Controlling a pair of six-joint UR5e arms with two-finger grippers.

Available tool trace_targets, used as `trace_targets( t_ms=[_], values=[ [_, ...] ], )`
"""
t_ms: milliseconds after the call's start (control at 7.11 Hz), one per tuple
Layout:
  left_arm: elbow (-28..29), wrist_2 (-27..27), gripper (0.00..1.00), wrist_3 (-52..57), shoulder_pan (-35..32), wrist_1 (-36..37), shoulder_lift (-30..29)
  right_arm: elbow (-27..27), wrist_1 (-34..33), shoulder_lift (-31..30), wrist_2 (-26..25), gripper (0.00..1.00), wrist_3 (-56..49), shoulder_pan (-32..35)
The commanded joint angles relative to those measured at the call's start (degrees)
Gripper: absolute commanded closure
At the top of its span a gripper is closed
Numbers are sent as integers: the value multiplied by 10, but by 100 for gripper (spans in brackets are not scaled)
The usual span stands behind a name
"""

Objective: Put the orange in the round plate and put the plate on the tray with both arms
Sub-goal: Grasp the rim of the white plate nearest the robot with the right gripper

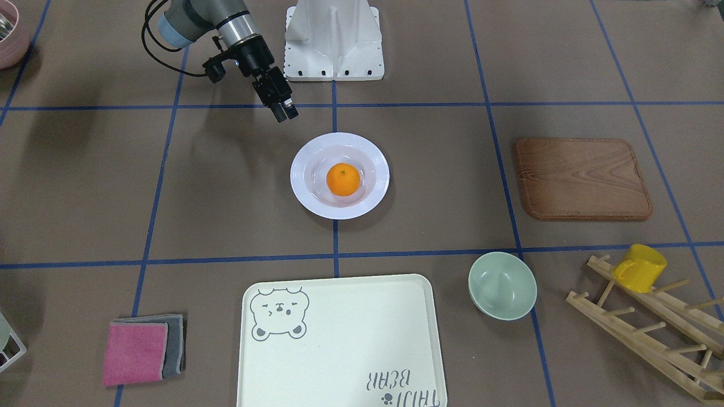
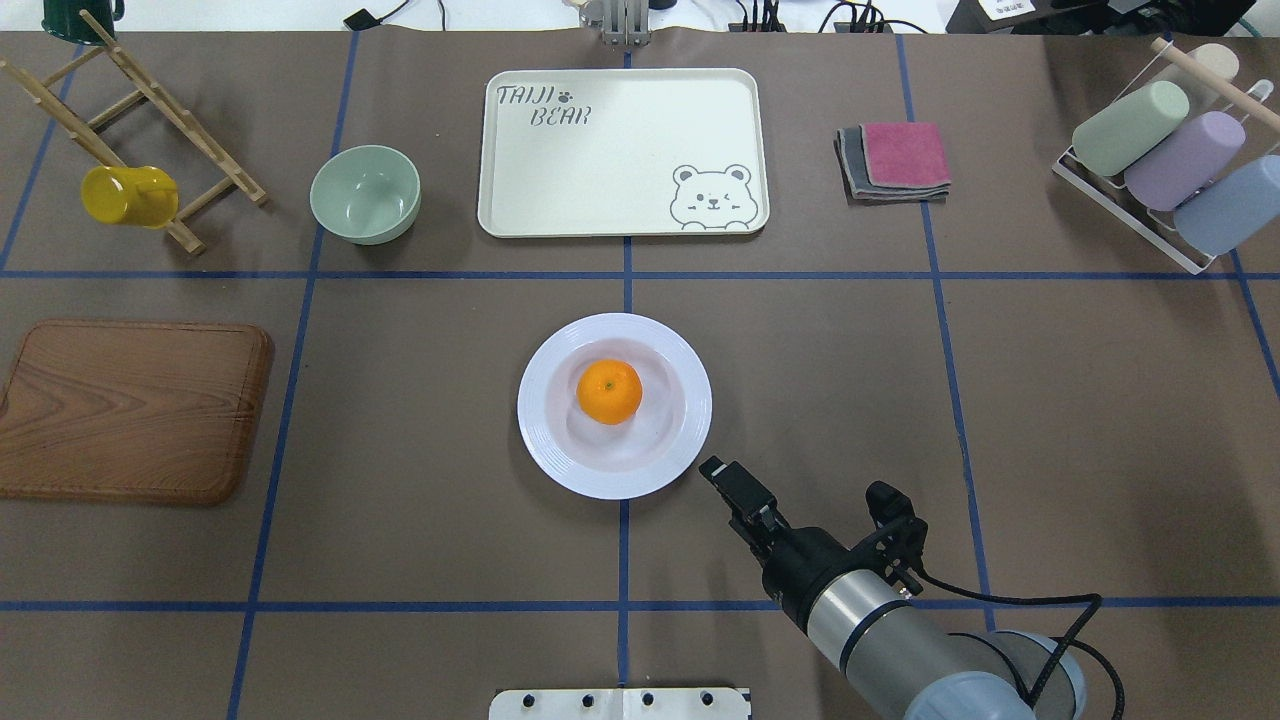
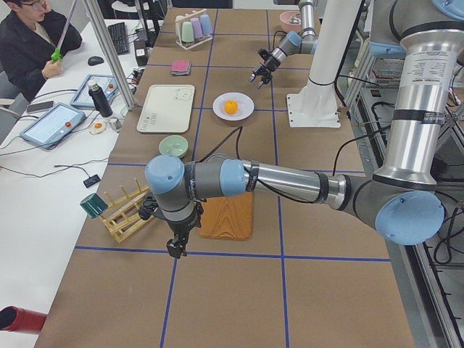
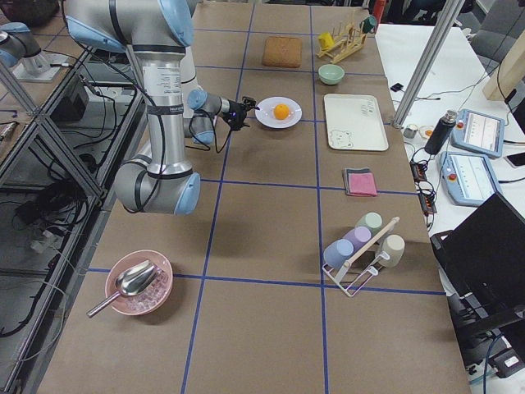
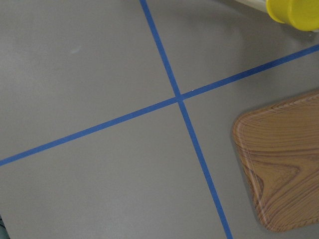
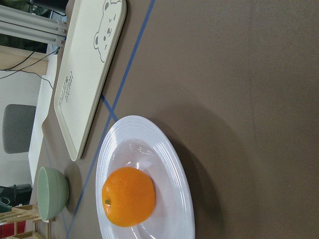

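Observation:
The orange [image 2: 609, 391] lies in the middle of the white round plate [image 2: 545, 445], which stands at the table's centre. In the front-facing view, the orange [image 1: 343, 179] and plate [image 1: 301, 169] sit between the robot's base and the cream bear tray [image 1: 350, 333]. That tray [image 2: 620, 150] lies bare on the far side. My right gripper [image 2: 722, 472] hovers just off the plate's near right rim, open and holding nothing; it also shows as the right gripper [image 1: 285, 112]. My left gripper [image 3: 174, 251] hangs over the table's left end beside the wooden board; whether it is open or shut I cannot tell.
A brown wooden board [image 2: 130, 410] lies at the left. A mint bowl [image 2: 365, 193] stands left of the tray, folded cloths [image 2: 895, 160] right of it. A wooden rack with a yellow cup [image 2: 130, 195] and a cup rack [image 2: 1170, 160] occupy the far corners.

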Motion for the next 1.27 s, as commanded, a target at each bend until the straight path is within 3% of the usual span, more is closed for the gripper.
trace_targets(
  t_ms=[0, 422, 844, 1125],
  values=[
    [1, -1, 2, -1, -2, -1, 5, -69, -2, 57, 7, 12, 8, 26],
    [1, -1, 2, -3, -2, -1, 5, -108, -3, 69, 24, 12, 8, 41],
    [0, -1, 2, -3, -2, -1, 4, -132, -3, 102, 24, 42, 19, 47],
    [0, -1, 2, -3, -2, -1, 3, -147, -3, 112, 23, 46, 21, 48]
  ],
)
